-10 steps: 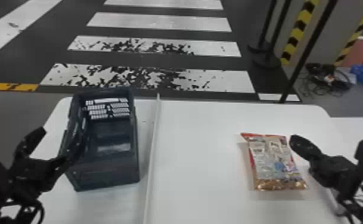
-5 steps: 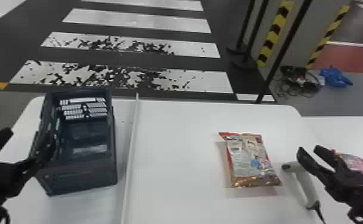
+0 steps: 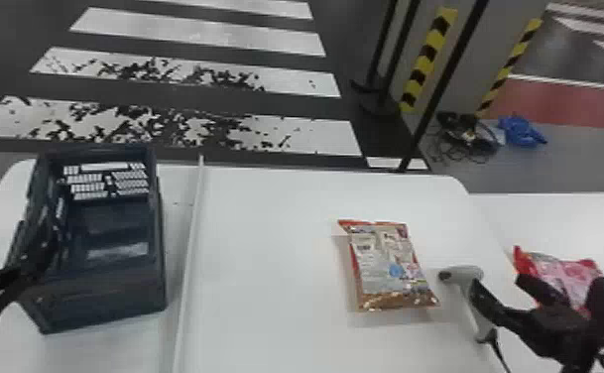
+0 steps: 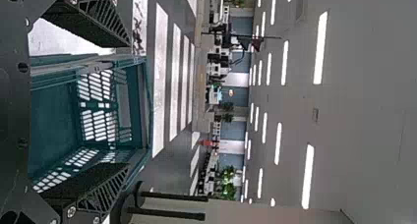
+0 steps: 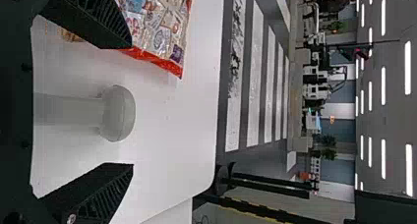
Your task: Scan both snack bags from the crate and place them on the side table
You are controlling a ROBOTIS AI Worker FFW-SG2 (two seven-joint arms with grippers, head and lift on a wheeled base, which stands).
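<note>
My left gripper (image 3: 10,237) is at the left side of the dark crate (image 3: 102,292) in the head view; the left wrist view has this gripper (image 4: 129,103) open, the crate (image 4: 51,118) beyond its fingers. On the white table lies one snack bag (image 3: 387,263), flat. Just right of it is the grey handheld scanner (image 3: 466,275), partly covered by a finger of my right gripper (image 3: 498,285). From the right wrist, that gripper (image 5: 132,106) stands open, the scanner's head (image 5: 118,113) between its fingers. A second, pink-red bag (image 3: 563,273) lies behind the right gripper, partly hidden.
A raised white strip (image 3: 191,238) runs between crate and bag. The side table (image 3: 563,218) adjoins at the right, under the pink-red bag. The scanner's dark cable (image 3: 500,353) trails toward the front. Black poles (image 3: 444,84) stand beyond the far edge.
The head view has swung right, bringing the pink-red bag further in. My right gripper moved right, off the scanner, then came back over it. My left gripper holds its place by the crate.
</note>
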